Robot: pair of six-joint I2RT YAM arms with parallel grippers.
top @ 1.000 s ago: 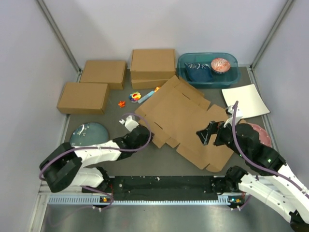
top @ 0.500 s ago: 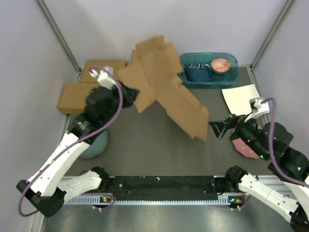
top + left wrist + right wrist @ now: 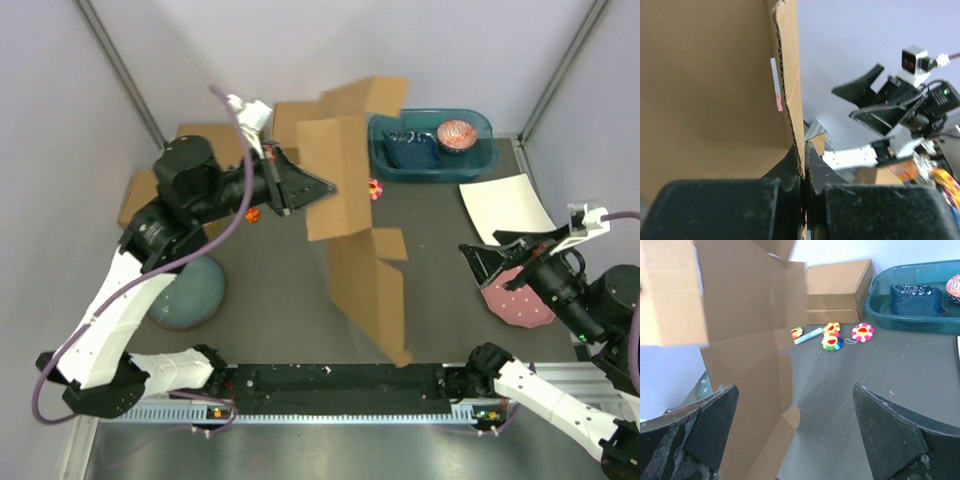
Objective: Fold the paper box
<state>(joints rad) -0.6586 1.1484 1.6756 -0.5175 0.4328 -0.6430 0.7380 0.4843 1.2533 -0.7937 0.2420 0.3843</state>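
Grey table (image 3: 270, 295): 2 stacked boxes (image 3: 832, 287), teal bin (image 3: 481, 156), white sheet (image 3: 505, 208), flower toys (image 3: 832, 338).

The left end effector (image 3: 322, 187) has risen, lifting the box (image 3: 365, 270) off the desk (image 3: 270, 300) so it hangs below it. The right end effector (image 3: 478, 258) has drawn back, jaws apart.
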